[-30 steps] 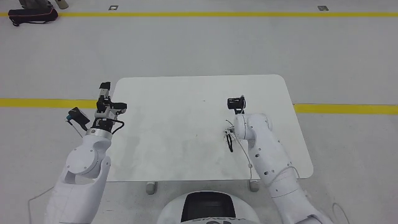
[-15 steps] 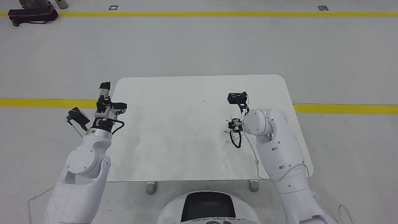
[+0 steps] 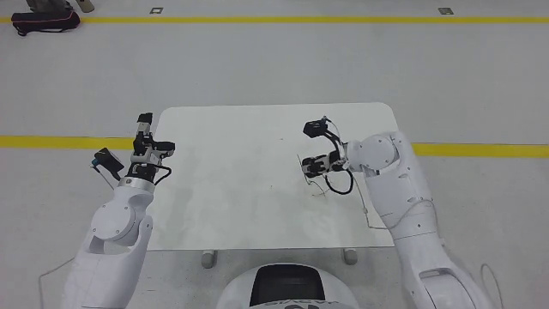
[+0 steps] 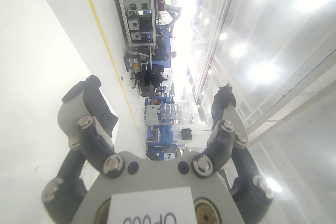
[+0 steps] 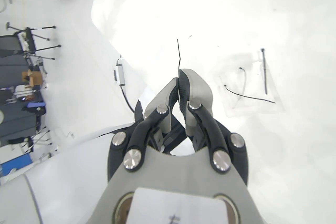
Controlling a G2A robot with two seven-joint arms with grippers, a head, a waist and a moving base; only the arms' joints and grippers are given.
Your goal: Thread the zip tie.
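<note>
Toward three o'clock on the white rectangular bench (image 3: 240, 137), the right gripper (image 5: 179, 83) is clenched on a thin black plastic zip tie (image 5: 178, 51); the left gripper (image 4: 156, 88), released at nine o'clock, should probably steady its head for threading

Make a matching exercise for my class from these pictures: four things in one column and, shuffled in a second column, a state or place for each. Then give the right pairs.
Things
1. left gripper
2. right gripper
3. held zip tie
4. spare zip ties

States or places
A. lying loose on the white table
B. pinched, with its black tip poking out past the fingertips
C. open and holding nothing
D. shut on a thin black strip

Pairs: 1-C, 2-D, 3-B, 4-A
</note>
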